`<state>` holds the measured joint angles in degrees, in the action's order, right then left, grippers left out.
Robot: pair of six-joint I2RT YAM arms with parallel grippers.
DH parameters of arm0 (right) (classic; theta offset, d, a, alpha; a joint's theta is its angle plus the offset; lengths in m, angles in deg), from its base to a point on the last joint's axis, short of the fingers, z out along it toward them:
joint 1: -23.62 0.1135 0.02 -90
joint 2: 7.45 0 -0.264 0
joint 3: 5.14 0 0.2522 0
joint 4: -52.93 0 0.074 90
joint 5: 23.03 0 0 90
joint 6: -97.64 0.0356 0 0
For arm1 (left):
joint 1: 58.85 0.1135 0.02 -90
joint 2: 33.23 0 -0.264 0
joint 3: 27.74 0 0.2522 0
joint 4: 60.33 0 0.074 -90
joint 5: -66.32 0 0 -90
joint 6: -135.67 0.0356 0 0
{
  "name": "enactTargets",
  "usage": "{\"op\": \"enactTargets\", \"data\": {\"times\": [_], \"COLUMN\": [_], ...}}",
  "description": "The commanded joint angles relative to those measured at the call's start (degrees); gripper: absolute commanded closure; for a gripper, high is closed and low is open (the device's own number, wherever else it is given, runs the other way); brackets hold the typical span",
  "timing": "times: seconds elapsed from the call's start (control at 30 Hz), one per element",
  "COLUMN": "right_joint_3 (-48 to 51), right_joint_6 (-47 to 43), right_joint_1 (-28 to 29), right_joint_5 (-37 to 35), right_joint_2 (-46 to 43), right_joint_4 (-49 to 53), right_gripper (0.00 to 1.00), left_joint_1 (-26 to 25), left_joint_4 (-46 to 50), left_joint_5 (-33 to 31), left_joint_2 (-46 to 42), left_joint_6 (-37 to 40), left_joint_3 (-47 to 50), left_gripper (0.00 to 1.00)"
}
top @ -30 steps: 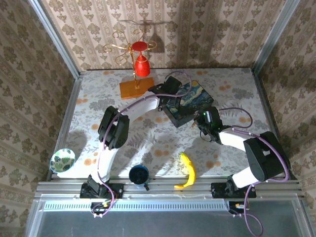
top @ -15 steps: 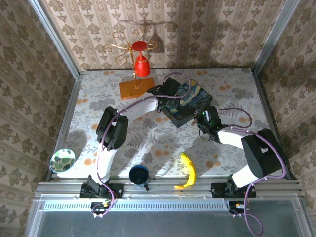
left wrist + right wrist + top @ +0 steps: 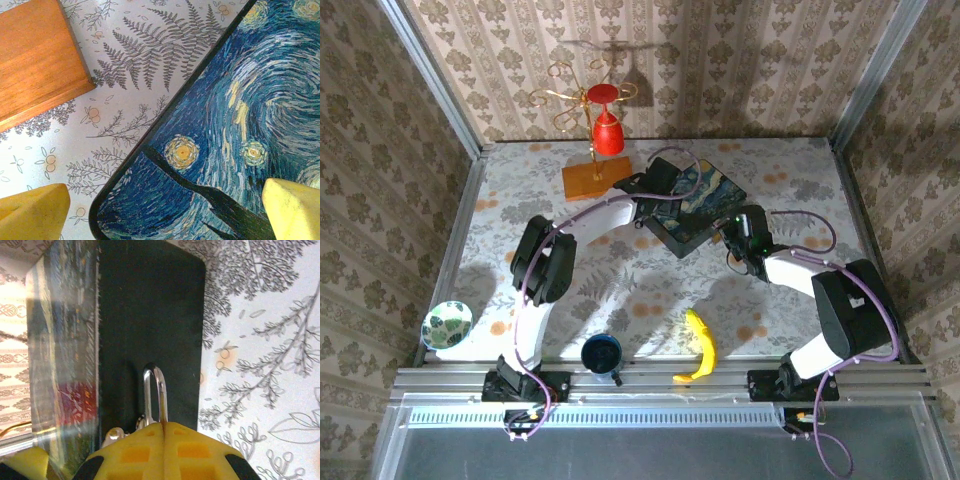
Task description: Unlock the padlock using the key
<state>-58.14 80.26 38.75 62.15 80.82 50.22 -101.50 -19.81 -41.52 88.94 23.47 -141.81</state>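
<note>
The padlock (image 3: 160, 390) sat against the black side wall of the blue painted-print box (image 3: 150, 315), clamped in the right gripper (image 3: 164, 426). Its two yellow fingers (image 3: 195, 455) were pressed together with no gap. Only the silvery shackle projected beyond their tips; the lock body was out of sight. A small silvery part (image 3: 114, 432) showed just beside the fingers, against the same wall; its identity could not be determined. The left gripper (image 3: 165, 192) was spread wide and held nothing: one finger stood over the box lid, the other over the tablecloth (image 3: 125, 75) just off the box's corner. Contact with the lid could not be confirmed. Both fingers were cut off by the frame edge. A wooden base (image 3: 35, 60) lay near that corner.
</note>
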Motion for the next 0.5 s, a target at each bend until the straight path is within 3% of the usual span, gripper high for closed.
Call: {"op": "enactTargets", "data": {"times": [0.0,0.47], "right_joint_3": [-3.5,-5.6], "right_joint_6": [-0.4,-1.5], "right_joint_1": [-0.3,-2.7], "right_joint_5": [-2.2,-0.8], "right_joint_2": [2.1,4.3], "right_joint_4": [-1.0,-0.3], "right_gripper": [1.0,1.0], "left_joint_1": [0.7,0.8], "left_joint_4": [8.3,8.0], "left_joint_5": [-0.8,-0.8], "left_joint_2": [1.0,-0.3], "left_joint_6": [1.0,0.7], "left_joint_3": [3.1,4.7], "left_gripper": [0.0,0.0]}}
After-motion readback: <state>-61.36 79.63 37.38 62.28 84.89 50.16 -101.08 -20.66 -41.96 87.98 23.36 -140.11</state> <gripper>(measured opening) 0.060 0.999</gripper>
